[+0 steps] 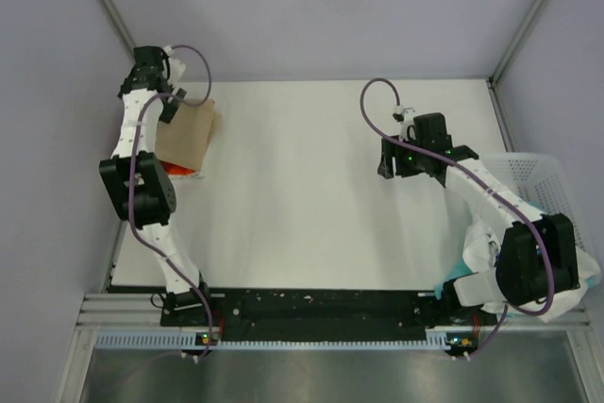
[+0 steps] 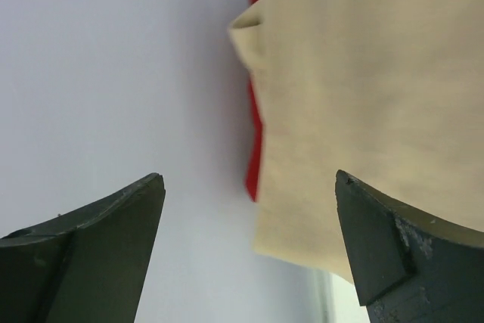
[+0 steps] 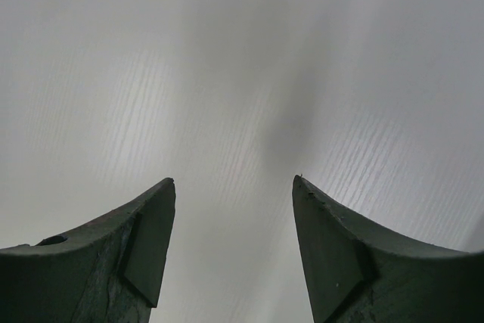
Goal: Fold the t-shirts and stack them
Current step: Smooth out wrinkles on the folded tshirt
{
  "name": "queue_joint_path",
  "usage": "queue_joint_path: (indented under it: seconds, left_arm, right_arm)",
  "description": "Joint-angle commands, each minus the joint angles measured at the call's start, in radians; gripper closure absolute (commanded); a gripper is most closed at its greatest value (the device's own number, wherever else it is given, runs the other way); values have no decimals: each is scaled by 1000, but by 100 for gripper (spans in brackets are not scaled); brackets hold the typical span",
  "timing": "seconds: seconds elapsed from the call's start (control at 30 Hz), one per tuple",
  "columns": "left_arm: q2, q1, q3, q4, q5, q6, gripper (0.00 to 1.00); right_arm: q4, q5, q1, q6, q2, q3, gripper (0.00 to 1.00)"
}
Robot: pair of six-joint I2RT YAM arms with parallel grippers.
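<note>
A folded tan t-shirt (image 1: 186, 136) lies at the table's left edge on top of a red one (image 1: 179, 170), of which only a strip shows. In the left wrist view the tan shirt (image 2: 363, 96) fills the upper right, with the red shirt's edge (image 2: 255, 156) beside it. My left gripper (image 1: 170, 101) is open and empty well above the tan shirt's far left corner; it also shows in the left wrist view (image 2: 249, 183). My right gripper (image 1: 389, 165) is open and empty over bare table on the right; in its wrist view (image 3: 233, 183) only the table shows.
A white mesh basket (image 1: 538, 181) stands off the table's right edge. White and teal cloth (image 1: 467, 276) hangs by the right arm's base. The grey wall is close behind the left gripper.
</note>
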Motion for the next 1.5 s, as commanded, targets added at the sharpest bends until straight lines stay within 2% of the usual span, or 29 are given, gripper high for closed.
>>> queue_joint_path:
  seconds: [0.0,0.07,0.17,0.2,0.23,0.3,0.4,0.63,0.73,0.87,0.93,1.03,1.1,1.17,1.2,1.37,1.47]
  left_arm:
    - [-129,-11,-17,-135,208,-151,6]
    - [-141,15,-32,-169,211,-171,14]
    - [-160,51,-84,-160,213,-182,31]
    - [-158,58,-104,-151,216,-177,39]
    - [-152,67,-121,-142,216,-179,52]
    - [-128,87,-149,-133,213,-190,67]
    - [-98,139,-192,-136,228,-231,72]
    - [-75,226,-356,7,191,-236,72]
    - [-54,242,-353,44,162,-234,71]
    - [-51,252,-313,7,165,-242,69]
    - [-95,253,-327,1,173,-240,63]
    - [-210,252,-384,-16,219,-230,46]
    - [-322,249,-459,-18,298,-208,35]
    - [-460,238,-570,-19,380,-187,10]
    - [-520,232,-624,-22,429,-179,1]
    - [-846,210,-873,-39,714,-168,1]
    - [-991,186,-1023,-41,841,-136,1]
  right_arm:
    - [7,-18,-3,-7,-44,12,37]
    - [9,-16,-5,-9,-50,4,37]
    - [10,-24,-3,-10,-41,6,37]
    - [12,-28,-3,-7,-31,10,37]
    - [9,-34,-5,-6,-23,15,37]
    - [9,-38,-5,-7,-15,21,37]
    - [6,-24,-3,-6,-26,18,37]
    - [4,-19,-3,-12,-26,21,37]
    - [0,-19,-3,-10,-32,29,37]
    - [-11,-7,-3,-13,-67,12,37]
    - [-11,7,-5,-17,-83,0,37]
    - [-10,10,-5,-10,-84,6,37]
    - [-10,5,-3,0,-81,13,37]
    - [-8,19,-5,17,-86,13,36]
    - [-5,28,-5,19,-96,7,36]
    - [27,82,-3,36,-167,-63,36]
    - [71,97,-3,65,-210,-129,36]
